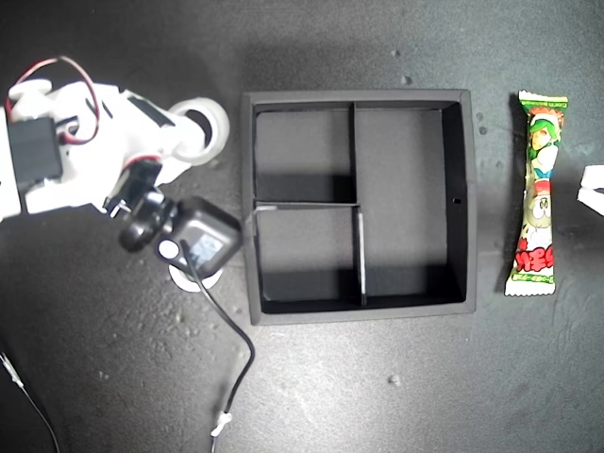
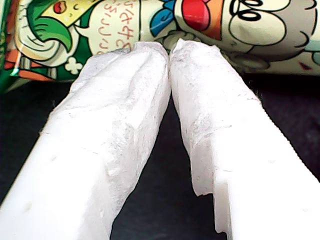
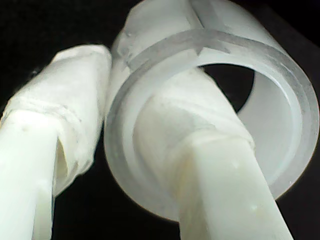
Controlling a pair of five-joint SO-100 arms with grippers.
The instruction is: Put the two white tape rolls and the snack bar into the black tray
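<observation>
Now — tape roll (image 3: 210, 100) in my second gripper (image 3: 130, 105)

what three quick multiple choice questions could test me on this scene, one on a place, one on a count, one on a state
1. Where does the snack bar lie?
A. in the long compartment
B. on top of a tape roll
C. outside the black tray, at the exterior view's right of it

2. How many compartments does the black tray have?
A. two
B. three
C. four

3. How does my first claw stand?
A. shut, with nothing between its tips
B. wide open
C. shut on the snack bar

Answers:
1. C, as the exterior view shows the bar beside the tray's wall.
2. B, two small squares and one long one.
3. A, as the tips meet just short of the wrapper.
</observation>
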